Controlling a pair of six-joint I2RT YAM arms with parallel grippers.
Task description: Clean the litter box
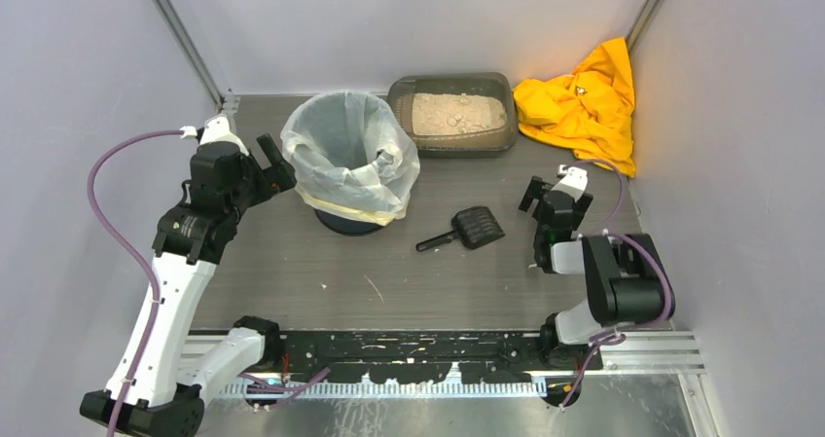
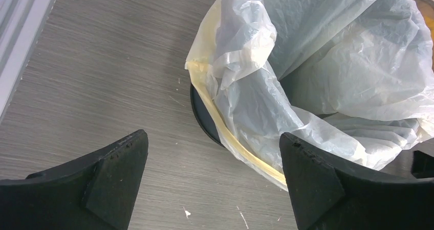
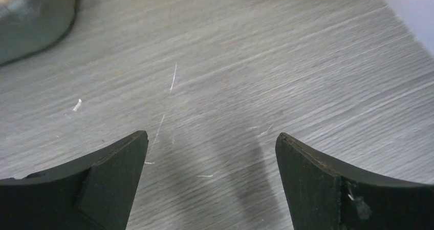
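Both grippers are seen empty, jaws spread wide: right gripper is held low over bare table at the right, left gripper is held just beside the bin, on its left. Scoop is laid flat between the two, handle toward near-left, touched by nothing. Bin is lined with a white bag. Litter box is set at the far edge, just behind-right of the bin, sand inside, well apart from both grippers. Yellow cloth is bunched in the far right corner
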